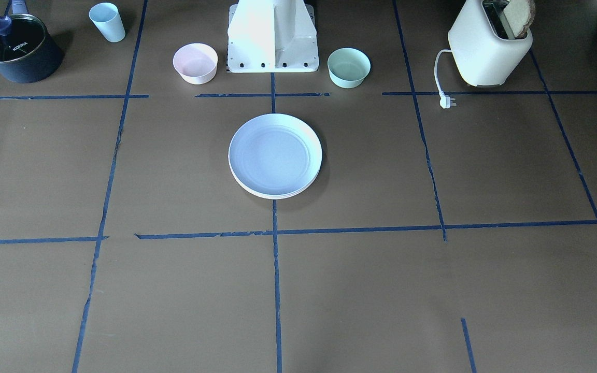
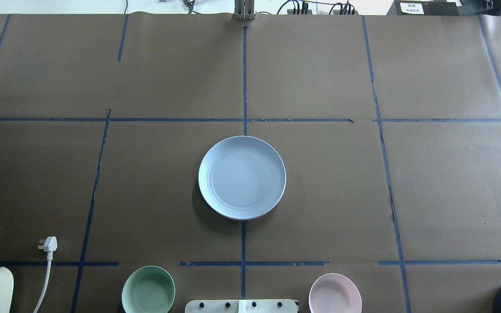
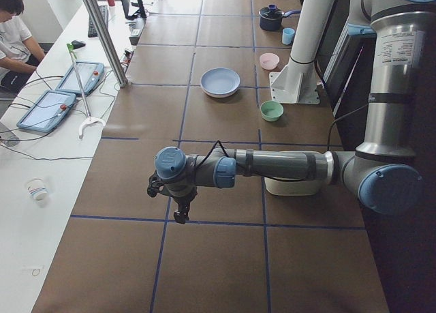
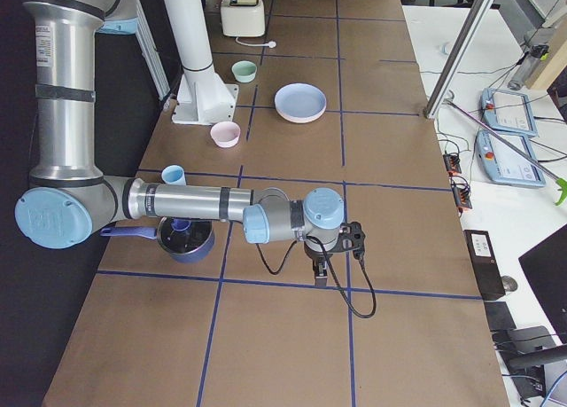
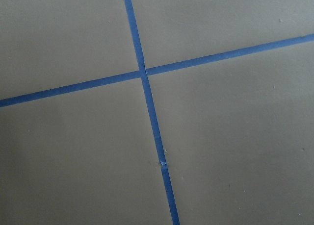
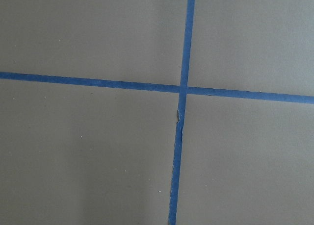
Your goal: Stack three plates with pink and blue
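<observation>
A pale blue plate lies on top of a stack at the table's middle, also in the overhead view. A cream-white rim shows under it at the stack's bottom. I cannot make out the pink plate. My left gripper hangs over bare table far from the stack, seen only in the exterior left view. My right gripper hangs likewise at the other end, seen only in the exterior right view. I cannot tell if either is open or shut. Both wrist views show only brown table and blue tape.
By the robot base stand a small pink bowl and a mint bowl. A pale blue cup and a dark pot sit on my right side. A toaster with its plug is on my left.
</observation>
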